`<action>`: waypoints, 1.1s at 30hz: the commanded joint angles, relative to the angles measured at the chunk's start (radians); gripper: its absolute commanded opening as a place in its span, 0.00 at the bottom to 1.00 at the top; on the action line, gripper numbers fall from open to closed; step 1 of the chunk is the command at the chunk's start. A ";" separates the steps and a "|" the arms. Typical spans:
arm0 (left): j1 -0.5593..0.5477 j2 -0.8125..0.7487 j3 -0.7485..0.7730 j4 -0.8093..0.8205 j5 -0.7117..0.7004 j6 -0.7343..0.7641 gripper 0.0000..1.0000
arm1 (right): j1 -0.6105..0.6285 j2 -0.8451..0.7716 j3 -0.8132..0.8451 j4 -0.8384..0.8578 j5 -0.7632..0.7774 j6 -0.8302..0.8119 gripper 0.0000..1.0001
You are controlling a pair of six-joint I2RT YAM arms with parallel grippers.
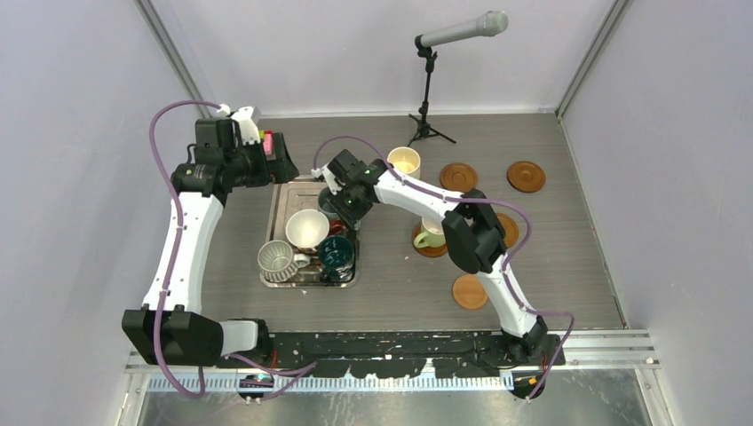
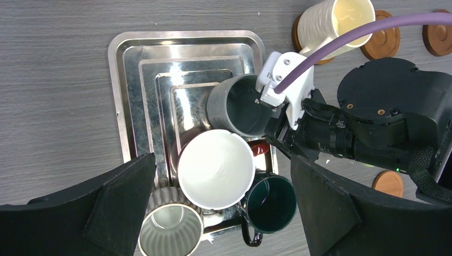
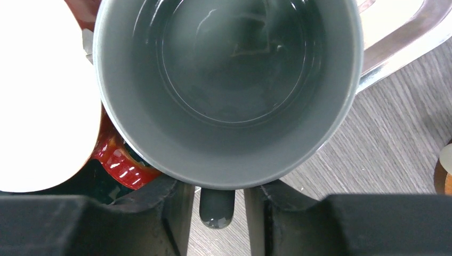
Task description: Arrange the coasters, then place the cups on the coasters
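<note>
Here, right gripper [image 3: 218,194] narrowly apart astride grey-blue mug handle [image 3: 217,210]; left gripper [image 2: 222,160] wide apart.

A robotics lab test cell: plain pale walls [image 1: 71,133] box in a grey wood-grain surface [image 1: 568,240]. Two white-and-black robot arms [image 1: 182,248] are bolted to a black rail [image 1: 400,342] at its near edge. A grey microphone on a black tripod [image 1: 427,98] stands at the far edge.

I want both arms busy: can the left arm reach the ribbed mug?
Probably yes: the ribbed mug stands at the tray's near-left corner, rim uncovered, with the open left gripper high over the tray's far-left corner; the right gripper is farther right, astride the grey mug's handle.
</note>
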 commanded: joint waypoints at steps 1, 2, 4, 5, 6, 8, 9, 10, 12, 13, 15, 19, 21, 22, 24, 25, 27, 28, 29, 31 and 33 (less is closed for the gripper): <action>0.008 -0.030 -0.002 0.036 0.020 -0.015 1.00 | 0.005 0.012 0.044 0.027 0.022 -0.017 0.39; 0.008 -0.030 -0.002 0.036 0.019 -0.015 1.00 | 0.004 0.014 0.047 0.022 0.020 -0.020 0.36; 0.010 -0.029 -0.003 0.037 0.017 -0.016 1.00 | 0.004 0.017 0.058 0.007 0.018 -0.026 0.27; 0.010 -0.030 -0.003 0.037 0.015 -0.016 1.00 | 0.005 0.016 0.061 0.001 0.018 -0.027 0.23; 0.011 -0.030 -0.002 0.039 0.016 -0.016 1.00 | 0.005 0.010 0.059 -0.001 0.020 -0.029 0.18; 0.012 -0.027 -0.001 0.038 0.015 -0.017 1.00 | 0.005 -0.008 0.052 -0.001 0.018 -0.028 0.03; 0.012 -0.026 0.000 0.039 0.015 -0.018 1.00 | 0.004 -0.020 0.049 -0.001 0.014 -0.025 0.01; 0.012 -0.026 0.000 0.039 0.014 -0.020 1.00 | 0.004 -0.033 0.045 -0.002 0.014 -0.021 0.01; 0.013 -0.027 0.000 0.038 0.014 -0.021 1.00 | 0.005 -0.063 0.033 0.008 0.014 -0.009 0.00; 0.014 -0.027 0.000 0.038 0.012 -0.022 1.00 | 0.005 -0.079 0.025 0.022 0.017 -0.001 0.00; 0.015 -0.029 -0.001 0.037 0.009 -0.022 1.00 | 0.005 -0.119 0.010 0.046 0.025 0.008 0.00; 0.017 -0.035 -0.003 0.039 -0.005 -0.022 1.00 | 0.005 -0.169 0.018 0.063 0.025 0.010 0.00; 0.019 -0.037 -0.007 0.042 -0.013 -0.027 1.00 | 0.004 -0.184 0.022 0.074 0.028 0.011 0.00; 0.021 -0.038 -0.009 0.045 -0.018 -0.028 1.00 | 0.004 -0.189 0.023 0.080 0.029 0.011 0.00; 0.024 -0.041 -0.010 0.044 -0.025 -0.030 1.00 | 0.003 -0.200 0.029 0.084 0.036 0.012 0.00; 0.024 -0.042 -0.011 0.046 -0.027 -0.030 1.00 | 0.003 -0.205 0.029 0.085 0.038 0.012 0.00; 0.024 -0.043 -0.013 0.046 -0.031 -0.032 1.00 | 0.004 -0.214 0.028 0.090 0.039 0.012 0.00; 0.024 -0.043 -0.012 0.047 -0.031 -0.034 1.00 | 0.003 -0.220 0.026 0.093 0.041 0.012 0.00; 0.024 -0.043 -0.014 0.047 -0.032 -0.036 1.00 | 0.003 -0.225 0.020 0.101 0.043 0.012 0.00; 0.024 -0.043 -0.015 0.048 -0.033 -0.039 1.00 | 0.002 -0.240 0.004 0.123 0.050 0.012 0.00; 0.038 -0.043 -0.015 0.051 -0.036 -0.041 1.00 | 0.002 -0.257 -0.012 0.148 0.055 0.014 0.00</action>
